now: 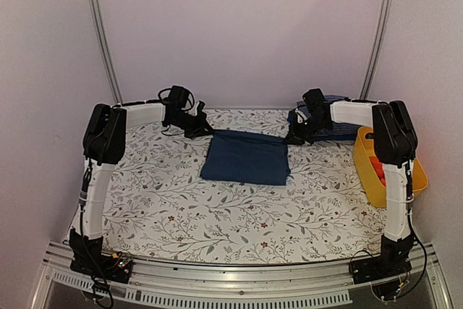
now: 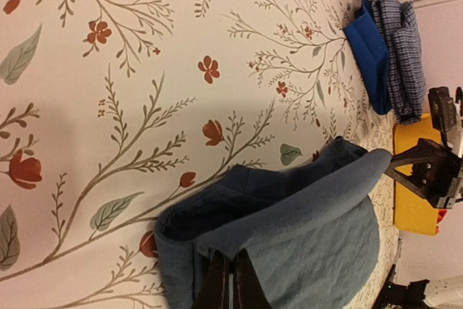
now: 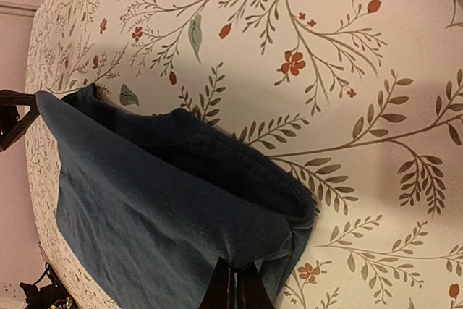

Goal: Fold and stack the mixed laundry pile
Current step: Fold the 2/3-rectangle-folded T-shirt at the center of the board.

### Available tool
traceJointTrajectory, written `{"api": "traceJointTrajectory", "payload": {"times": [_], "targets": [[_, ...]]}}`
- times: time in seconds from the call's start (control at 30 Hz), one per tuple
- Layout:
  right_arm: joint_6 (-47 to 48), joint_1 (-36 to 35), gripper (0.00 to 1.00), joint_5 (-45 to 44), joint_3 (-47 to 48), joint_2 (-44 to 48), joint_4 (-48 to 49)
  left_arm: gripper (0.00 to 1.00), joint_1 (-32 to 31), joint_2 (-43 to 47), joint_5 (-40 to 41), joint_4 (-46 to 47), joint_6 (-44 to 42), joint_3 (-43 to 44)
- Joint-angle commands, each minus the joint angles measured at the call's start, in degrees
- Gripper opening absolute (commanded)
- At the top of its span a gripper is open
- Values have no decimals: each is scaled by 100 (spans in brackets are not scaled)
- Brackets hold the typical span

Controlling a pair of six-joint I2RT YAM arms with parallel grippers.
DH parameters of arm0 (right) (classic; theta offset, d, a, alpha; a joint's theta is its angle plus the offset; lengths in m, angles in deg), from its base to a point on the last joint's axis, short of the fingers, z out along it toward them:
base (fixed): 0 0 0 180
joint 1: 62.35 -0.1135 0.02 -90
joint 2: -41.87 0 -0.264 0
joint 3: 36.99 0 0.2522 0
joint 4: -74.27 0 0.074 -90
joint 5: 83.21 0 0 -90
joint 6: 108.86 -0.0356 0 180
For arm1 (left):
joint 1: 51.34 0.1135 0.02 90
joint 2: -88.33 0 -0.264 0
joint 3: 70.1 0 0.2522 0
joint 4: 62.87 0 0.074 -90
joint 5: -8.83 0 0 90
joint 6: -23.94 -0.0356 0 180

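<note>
Nearest: table, floral cover.

Mid-table: navy garment, folded to a rough rectangle. Near edge lies flat on the cover; far edge is lifted.

Left gripper is clenched on the far-left corner. Its wrist view shows the fingers tight together with cloth draped over them. Right gripper is clamped the same way on the far-right corner. Between them the far edge sags a little and gapes like a pocket mouth.

Far right, beyond the right gripper: check shirt and blue piece, both folded and touching. At the right edge: basket, with a red-orange piece inside.

Risks (judgement only):
- Each pinch is a small bite on a corner of several layers. An inner layer not caught would lag, and the fold would bunch.
- Unequal travel of the two arms would lay the far edge down skewed.
- Too low a carry would drag the whole garment toward the near edge instead of folding it over.
- The right arm works close to the shirt, so an outward swing could knock it.
- Letting go before the edge is down would let it flop back open.
</note>
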Motion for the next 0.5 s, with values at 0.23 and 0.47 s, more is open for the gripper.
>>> {"api": "traceJointTrajectory", "payload": {"times": [0.23, 0.47], "targets": [[36, 170, 46, -533, 384, -262, 104, 27, 338, 233, 682, 40, 224, -276], [298, 604, 67, -940, 435, 411, -319, 50, 768, 980, 1194, 3, 133, -786]]}}
